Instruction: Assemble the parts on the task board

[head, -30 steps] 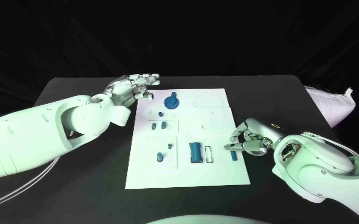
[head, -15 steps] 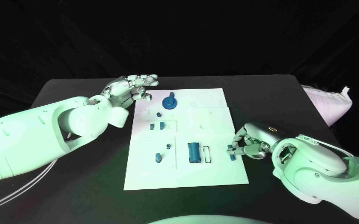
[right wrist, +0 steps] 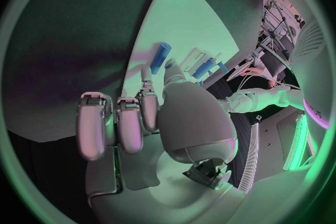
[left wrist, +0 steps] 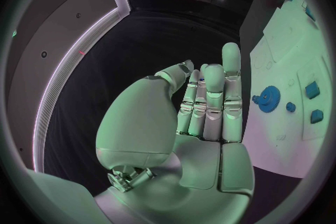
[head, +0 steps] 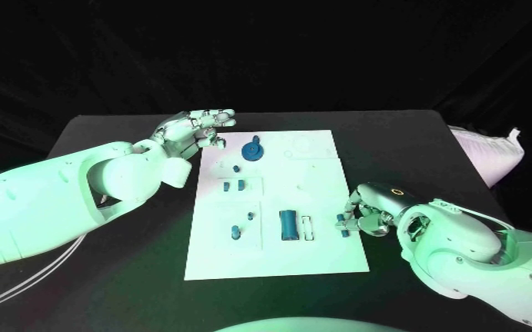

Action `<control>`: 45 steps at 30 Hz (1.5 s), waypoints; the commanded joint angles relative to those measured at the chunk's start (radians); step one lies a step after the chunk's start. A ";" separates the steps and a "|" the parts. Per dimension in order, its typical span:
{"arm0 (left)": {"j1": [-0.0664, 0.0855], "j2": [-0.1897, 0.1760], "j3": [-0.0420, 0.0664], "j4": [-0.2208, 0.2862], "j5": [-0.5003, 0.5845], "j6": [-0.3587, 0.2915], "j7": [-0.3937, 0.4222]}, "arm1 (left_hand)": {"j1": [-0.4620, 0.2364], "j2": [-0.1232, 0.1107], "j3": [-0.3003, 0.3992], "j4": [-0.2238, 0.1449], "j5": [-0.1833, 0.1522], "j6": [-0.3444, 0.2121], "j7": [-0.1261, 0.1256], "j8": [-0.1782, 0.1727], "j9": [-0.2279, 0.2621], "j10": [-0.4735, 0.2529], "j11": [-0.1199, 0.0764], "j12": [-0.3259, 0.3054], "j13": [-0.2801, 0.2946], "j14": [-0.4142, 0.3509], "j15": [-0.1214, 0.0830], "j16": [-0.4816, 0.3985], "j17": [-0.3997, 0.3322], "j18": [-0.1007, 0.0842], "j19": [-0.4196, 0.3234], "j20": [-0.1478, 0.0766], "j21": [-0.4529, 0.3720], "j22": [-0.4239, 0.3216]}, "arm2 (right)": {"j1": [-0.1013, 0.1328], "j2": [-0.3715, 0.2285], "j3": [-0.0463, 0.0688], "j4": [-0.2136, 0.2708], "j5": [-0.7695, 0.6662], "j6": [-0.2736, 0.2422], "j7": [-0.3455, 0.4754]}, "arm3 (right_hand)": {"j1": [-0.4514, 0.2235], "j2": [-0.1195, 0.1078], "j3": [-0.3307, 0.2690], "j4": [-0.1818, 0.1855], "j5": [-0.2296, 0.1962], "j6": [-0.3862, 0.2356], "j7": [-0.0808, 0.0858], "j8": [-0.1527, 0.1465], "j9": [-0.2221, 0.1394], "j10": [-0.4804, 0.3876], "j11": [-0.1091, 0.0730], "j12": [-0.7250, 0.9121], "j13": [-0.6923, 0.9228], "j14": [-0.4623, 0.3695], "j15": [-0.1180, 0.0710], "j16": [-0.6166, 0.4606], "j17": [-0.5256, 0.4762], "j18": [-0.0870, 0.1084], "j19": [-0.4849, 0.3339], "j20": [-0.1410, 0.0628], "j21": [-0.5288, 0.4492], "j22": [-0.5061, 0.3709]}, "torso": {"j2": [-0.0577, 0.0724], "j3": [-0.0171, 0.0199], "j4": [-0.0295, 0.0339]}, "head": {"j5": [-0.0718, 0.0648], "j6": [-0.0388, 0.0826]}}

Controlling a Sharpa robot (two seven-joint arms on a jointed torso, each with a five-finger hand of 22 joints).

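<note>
Spanning the scene, the black table (head: 122,270) carries the white task board (head: 316,259) at its middle. Reaching in from the left, the robot's left arm (head: 78,194) ends at the board's far left corner, where the left hand (head: 200,132) is raised off the table with its fingers pointing right and close together, the thumb bent in beside them; it holds nothing. The right arm (head: 466,251) comes in from the right and bends toward the board's right edge, where the right hand (head: 364,213) sits low with its fingers curled close to a small blue peg (head: 346,228), still lying on the board. From the right wrist, that peg (right wrist: 159,57) lies just past the fingers (right wrist: 129,123), inside the board's edge.

On the board, a blue gear (head: 254,151) lies near the far left corner, close to the left hand. A blue cylinder (head: 288,224) lies lengthwise near the middle, left of the right hand. Smaller blue pieces (head: 233,187) sit along the board's left half.
</note>
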 commanded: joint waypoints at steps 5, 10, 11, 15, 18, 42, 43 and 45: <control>0.000 0.000 0.000 0.002 -0.002 0.020 0.003 | -0.003 0.006 -0.001 -0.004 0.004 -0.008 -0.002 0.005 0.000 -0.007 -0.003 0.003 0.000 -0.007 -0.001 -0.001 -0.001 0.019 -0.007 0.002 -0.006 -0.001 | -0.024 0.023 -0.004 -0.011 -0.111 0.137 -0.015 | 0.072 0.018 0.032 -0.029 -0.058 0.025 -0.007 -0.005 -0.011 0.031 -0.011 -0.005 -0.071 0.086 -0.007 0.000 0.171 -0.010 0.033 0.001 -0.001 0.085 | -0.001 0.0000 -0.0017 | 0.002 -0.002; 0.000 0.000 0.000 0.002 -0.003 0.022 0.002 | -0.003 0.006 -0.001 -0.004 0.004 -0.008 -0.002 0.005 0.000 -0.007 -0.003 0.003 0.000 -0.007 -0.001 -0.001 -0.001 0.019 -0.007 0.002 -0.006 -0.001 | -0.035 0.037 -0.005 -0.014 -0.173 0.198 -0.018 | 0.153 0.018 0.084 -0.089 -0.062 0.039 -0.015 -0.007 -0.016 0.029 -0.020 -0.008 -0.070 0.087 -0.015 0.001 0.174 -0.010 0.034 -0.005 0.000 0.088 | 0.000 0.0001 -0.0002 | 0.001 -0.004; 0.000 0.000 0.000 0.002 -0.004 0.022 0.002 | -0.003 0.006 -0.001 -0.004 0.004 -0.008 -0.002 0.005 0.000 -0.007 -0.003 0.003 0.000 -0.007 -0.001 -0.001 -0.001 0.019 -0.007 0.002 -0.006 -0.001 | -0.037 0.038 -0.005 -0.015 -0.186 0.208 -0.018 | 0.160 0.017 0.092 -0.097 -0.064 0.042 -0.015 -0.008 -0.017 0.029 -0.020 -0.008 -0.070 0.087 -0.015 0.002 0.175 -0.011 0.034 -0.006 0.000 0.089 | -0.001 -0.0001 -0.0007 | 0.001 -0.004; 0.000 0.000 0.000 0.002 -0.005 0.022 0.002 | -0.003 0.006 -0.001 -0.004 0.004 -0.008 -0.002 0.005 0.000 -0.007 -0.003 0.003 0.000 -0.007 -0.001 -0.001 -0.001 0.019 -0.007 0.002 -0.006 -0.001 | -0.039 0.045 -0.005 -0.017 -0.220 0.238 -0.019 | 0.185 0.015 0.125 -0.127 -0.063 0.050 -0.014 -0.011 -0.022 0.027 -0.019 -0.011 -0.071 0.088 -0.016 0.003 0.179 -0.011 0.035 -0.008 0.002 0.092 | -0.001 -0.0010 -0.0011 | 0.001 -0.004; 0.000 0.000 0.000 0.002 -0.005 0.023 0.002 | -0.003 0.006 -0.001 -0.004 0.004 -0.008 -0.002 0.005 0.000 -0.007 -0.003 0.003 0.000 -0.007 -0.001 -0.001 -0.001 0.019 -0.007 0.002 -0.006 -0.001 | -0.040 0.049 -0.005 -0.018 -0.233 0.246 -0.019 | 0.193 0.014 0.148 -0.145 -0.061 0.053 -0.011 -0.015 -0.025 0.025 -0.018 -0.021 -0.075 0.087 -0.014 0.003 0.179 -0.011 0.035 -0.007 0.001 0.092 | 0.000 -0.0004 -0.0005 | 0.000 -0.005; 0.000 0.000 0.000 0.006 -0.017 0.022 0.003 | -0.002 0.008 -0.002 -0.006 0.005 -0.009 -0.002 0.007 0.000 -0.009 -0.003 0.008 -0.001 -0.010 -0.001 -0.001 -0.007 0.019 -0.007 0.002 -0.007 -0.002 | -0.033 0.045 0.001 0.031 0.006 -0.166 -0.027 | -0.015 -0.050 0.460 -0.131 0.113 0.054 -0.010 -0.042 -0.038 0.036 -0.016 -0.023 -0.071 0.089 -0.012 0.005 0.184 -0.012 0.038 -0.003 0.002 0.096 | 0.000 -0.0003 0.0006 | 0.005 -0.008; 0.000 0.000 0.000 0.006 -0.017 0.022 0.003 | -0.003 0.008 -0.002 -0.006 0.004 -0.009 -0.001 0.006 0.000 -0.010 -0.003 0.008 -0.001 -0.011 -0.001 -0.002 -0.009 0.019 -0.007 0.002 -0.007 -0.002 | -0.032 0.045 0.002 0.036 0.031 -0.181 -0.027 | -0.029 -0.059 0.473 -0.125 0.109 0.056 -0.010 -0.042 -0.038 0.038 -0.017 -0.020 -0.070 0.089 -0.012 0.005 0.185 -0.012 0.038 -0.003 0.003 0.096 | 0.000 -0.0002 0.0003 | 0.005 -0.008; 0.000 0.000 0.000 0.006 -0.017 0.022 0.003 | -0.003 0.008 -0.002 -0.006 0.004 -0.009 -0.001 0.006 0.000 -0.010 -0.003 0.008 -0.001 -0.011 -0.001 -0.002 -0.009 0.019 -0.007 0.002 -0.007 -0.002 | -0.030 0.046 0.002 0.042 0.084 -0.203 -0.027 | -0.052 -0.074 0.492 -0.115 0.108 0.059 -0.011 -0.042 -0.038 0.040 -0.017 -0.017 -0.068 0.089 -0.013 0.006 0.186 -0.012 0.039 -0.004 0.004 0.098 | 0.000 -0.0006 0.0009 | 0.005 -0.010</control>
